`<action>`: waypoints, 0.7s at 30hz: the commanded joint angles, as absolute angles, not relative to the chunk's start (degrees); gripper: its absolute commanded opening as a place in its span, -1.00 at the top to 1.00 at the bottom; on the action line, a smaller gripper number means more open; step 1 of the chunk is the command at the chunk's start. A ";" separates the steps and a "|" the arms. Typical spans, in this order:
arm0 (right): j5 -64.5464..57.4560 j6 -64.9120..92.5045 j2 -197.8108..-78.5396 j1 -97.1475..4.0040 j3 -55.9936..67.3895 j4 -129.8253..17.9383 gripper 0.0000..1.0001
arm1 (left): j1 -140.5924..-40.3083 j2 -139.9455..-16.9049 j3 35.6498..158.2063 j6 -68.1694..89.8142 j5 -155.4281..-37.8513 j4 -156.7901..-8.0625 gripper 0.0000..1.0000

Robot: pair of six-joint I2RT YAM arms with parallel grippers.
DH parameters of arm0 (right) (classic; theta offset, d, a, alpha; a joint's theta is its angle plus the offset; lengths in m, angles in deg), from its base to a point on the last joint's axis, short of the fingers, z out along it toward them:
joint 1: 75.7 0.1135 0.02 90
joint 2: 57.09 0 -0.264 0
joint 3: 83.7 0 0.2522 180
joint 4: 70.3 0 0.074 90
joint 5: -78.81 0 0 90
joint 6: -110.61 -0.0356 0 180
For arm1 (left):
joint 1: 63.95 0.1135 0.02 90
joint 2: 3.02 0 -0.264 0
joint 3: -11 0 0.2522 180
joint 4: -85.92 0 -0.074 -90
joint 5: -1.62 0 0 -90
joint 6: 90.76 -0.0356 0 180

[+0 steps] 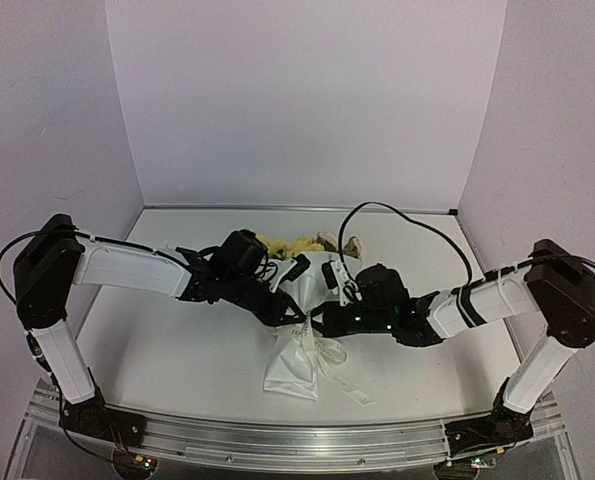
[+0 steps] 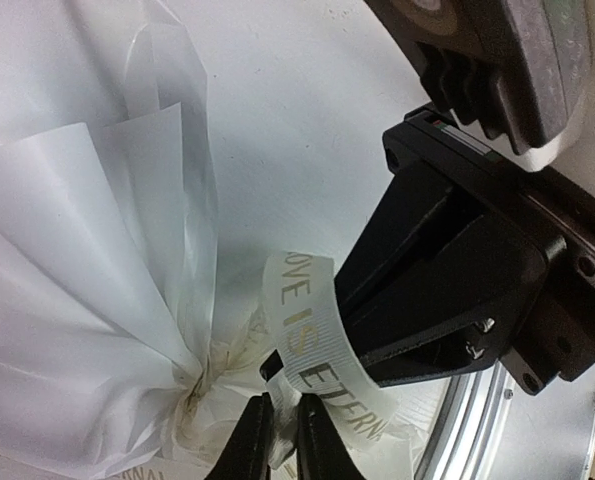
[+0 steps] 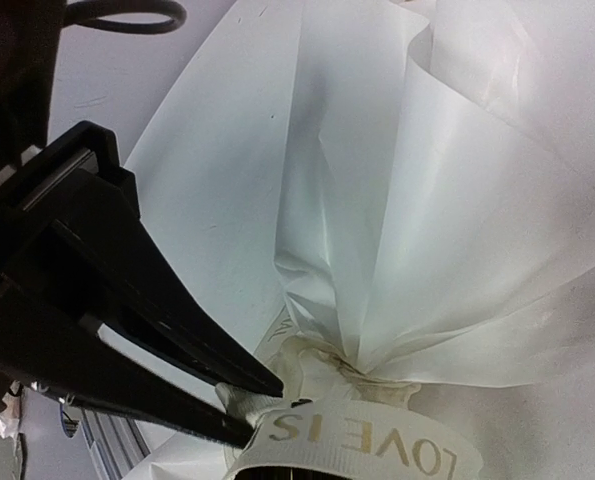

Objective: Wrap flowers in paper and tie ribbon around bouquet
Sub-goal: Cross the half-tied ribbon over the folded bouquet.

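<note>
The left gripper is clenched on the ribbon at the gathered neck of the bouquet, which lies at the middle of the counter with the flowers toward the far wall. The right gripper is fully closed just beside it, with the ribbon loop lying over its tips; whether it pinches the ribbon cannot be determined. The stems are hidden inside the paper, and both grippers' tips are visible in the top view.

Your left pincer and right pincer meet over the tapered white paper bouquet. A narrow cream ribbon trails just below them.
</note>
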State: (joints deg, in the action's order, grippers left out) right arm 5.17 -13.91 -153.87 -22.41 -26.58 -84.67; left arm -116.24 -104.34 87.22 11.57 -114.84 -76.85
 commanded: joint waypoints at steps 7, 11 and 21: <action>3.67 -12.65 -149.58 -22.07 -26.54 -78.32 0.68 | -115.54 -103.28 85.82 11.72 -114.24 -81.87 1.00; 1.30 -11.60 -146.44 -22.01 -27.60 -72.26 0.46 | -115.55 -102.81 85.22 12.01 -113.81 -82.51 1.00; -4.54 -9.13 -138.61 -22.01 -31.58 -60.04 0.10 | -115.54 -100.97 83.44 12.93 -111.73 -84.48 1.00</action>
